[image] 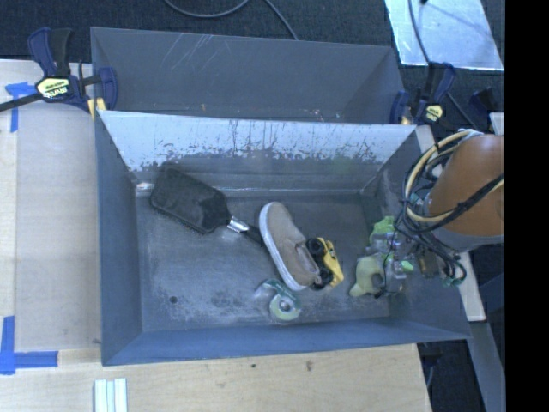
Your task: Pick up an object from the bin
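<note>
The gripper (390, 266) is low at the right end of the bin (120, 256), close to the sloping right wall and the front corner. A pale yellowish lump (366, 275) lies against its left side, and a small green piece (383, 227) sits just behind it. Whether the gripper is open or closed, and whether it has the lump in it, I cannot tell, because the wrist and its cables (429, 183) hide that part. By where it lies, the lump looks the likeliest thing to be picked.

The main danger is the wall: with so little room on the right, a closing or lifting move could scrape the metal or wedge the lump into the corner instead of gripping it. The lump looks soft and uneven, so it may squeeze out sideways or hang by an edge and drop on the way up. The green piece is near enough to be caught along with it. The grey shoe (283, 245) and the yellow and black toy (326, 263) lie just to the left, so a shove that way could push them about
</note>
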